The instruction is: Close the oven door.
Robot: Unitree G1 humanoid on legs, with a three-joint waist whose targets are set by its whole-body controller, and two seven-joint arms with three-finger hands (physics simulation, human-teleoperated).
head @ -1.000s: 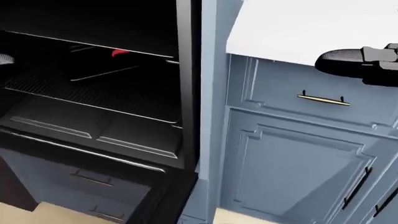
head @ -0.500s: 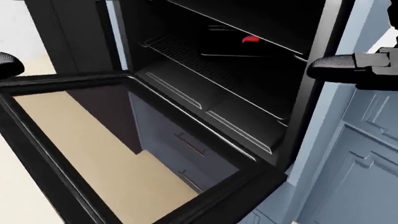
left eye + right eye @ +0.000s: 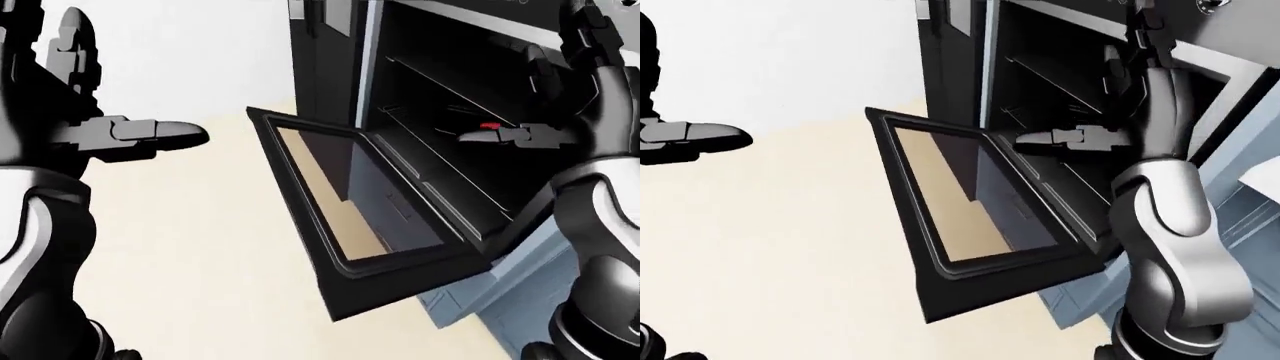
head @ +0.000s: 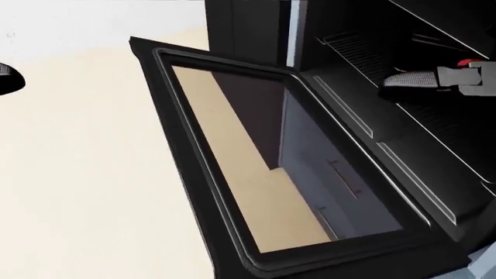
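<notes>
The black oven door (image 4: 232, 163) with a glass pane hangs open, folded down, and fills the middle of the head view. The oven cavity (image 4: 403, 87) with wire racks (image 3: 440, 90) is at the upper right. A small red thing (image 3: 489, 126) lies on a rack inside. My left hand (image 3: 90, 112) is open at the left of the left-eye view, well away from the door. My right hand (image 3: 1130, 97) is open and raised before the cavity, one finger (image 4: 423, 78) pointing left above the door's hinge side.
Blue-grey cabinet fronts (image 3: 1240, 217) stand right of the oven, and a drawer front (image 4: 341, 180) shows through the door's glass. A tall dark panel (image 3: 320, 52) stands left of the cavity. Beige floor (image 4: 85, 174) spreads left of the door under a white wall (image 3: 200, 45).
The whole picture has shifted: the camera swung left and pulled off, so the cabinets left the head view and the open door now fills it. Both hands stay open.
</notes>
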